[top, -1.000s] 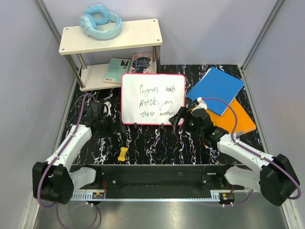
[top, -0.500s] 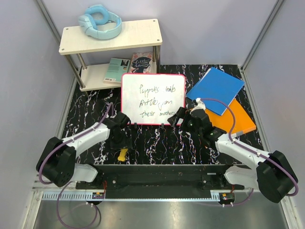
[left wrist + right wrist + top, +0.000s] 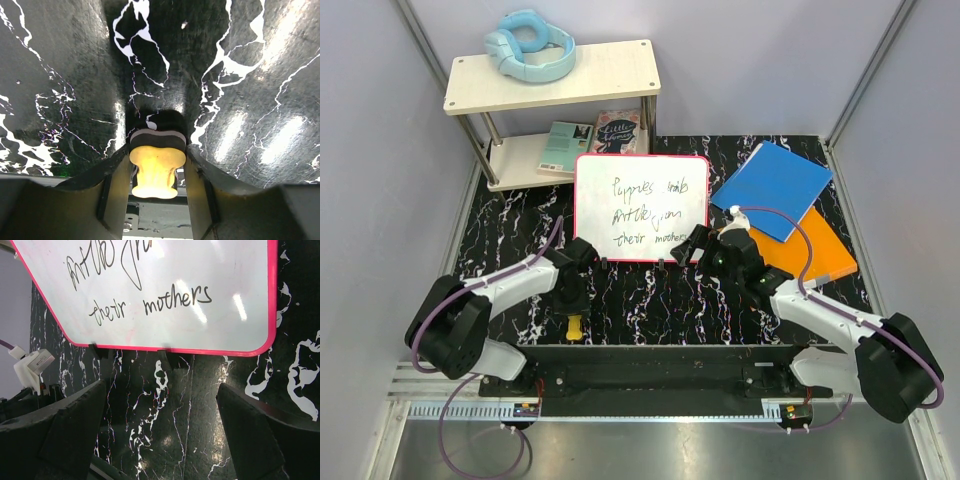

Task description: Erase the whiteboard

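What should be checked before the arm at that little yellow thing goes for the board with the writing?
1. Yellow eraser sits between the left gripper's fingers, both sides touched: ok.
2. Eraser lifted off the table: cannot tell.
3. Whiteboard stands upright with the handwriting in plain sight: ok.
4. Whiteboard steadied by the right gripper: not ok; its jaws stand wide open just short of the board's near edge.
5. Way from the eraser to the whiteboard: ok; only bare table lies between them in the top view.
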Tool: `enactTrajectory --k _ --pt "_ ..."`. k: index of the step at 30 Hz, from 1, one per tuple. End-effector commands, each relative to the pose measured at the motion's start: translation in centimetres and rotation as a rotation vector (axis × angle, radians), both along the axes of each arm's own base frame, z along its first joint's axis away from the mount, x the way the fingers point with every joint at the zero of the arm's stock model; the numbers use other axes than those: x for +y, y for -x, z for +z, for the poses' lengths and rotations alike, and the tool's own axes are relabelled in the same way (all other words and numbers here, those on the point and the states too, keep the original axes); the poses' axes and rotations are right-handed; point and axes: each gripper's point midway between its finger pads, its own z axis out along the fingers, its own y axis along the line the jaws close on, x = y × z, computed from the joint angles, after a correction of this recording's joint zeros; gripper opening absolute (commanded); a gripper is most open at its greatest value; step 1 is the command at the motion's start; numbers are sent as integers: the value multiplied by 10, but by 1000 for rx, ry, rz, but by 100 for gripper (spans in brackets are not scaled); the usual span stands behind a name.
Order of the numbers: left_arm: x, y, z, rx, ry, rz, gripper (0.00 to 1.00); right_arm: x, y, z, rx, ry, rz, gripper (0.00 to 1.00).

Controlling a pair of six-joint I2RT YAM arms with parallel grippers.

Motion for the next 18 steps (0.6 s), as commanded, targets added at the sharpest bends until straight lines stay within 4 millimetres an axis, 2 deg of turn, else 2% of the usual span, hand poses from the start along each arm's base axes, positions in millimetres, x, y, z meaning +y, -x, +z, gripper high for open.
enactTrajectory --k 1,5,6,7,9,10,13,15,18 --pt "2 -3 -2 -8 -22 -11 46 7 -5 8 -29 -29 8 100" --pt "1 -4 0 -15 -16 -11 33 7 -5 9 -29 -26 6 100" --pt "1 -4 1 -14 -18 -11 24 5 -5 10 -31 -24 1 100" --pt "0 -5 3 -19 -17 -14 20 5 -6 12 -36 -19 1 100" --pt "2 -10 10 -32 -27 -17 10 0 -9 20 -47 -6 -23 100" --pt "1 -12 15 -47 -26 -18 10 -8 -15 23 -62 15 -80 100" --pt "2 -26 36 -112 -37 -38 3 -24 -23 48 -122 105 -115 100" --pt "-1 -38 59 -171 -25 -64 1 -33 -29 77 -201 153 -124 100" --pt "-5 -59 94 -286 -11 -86 1 -46 -45 106 -283 197 -120 100"
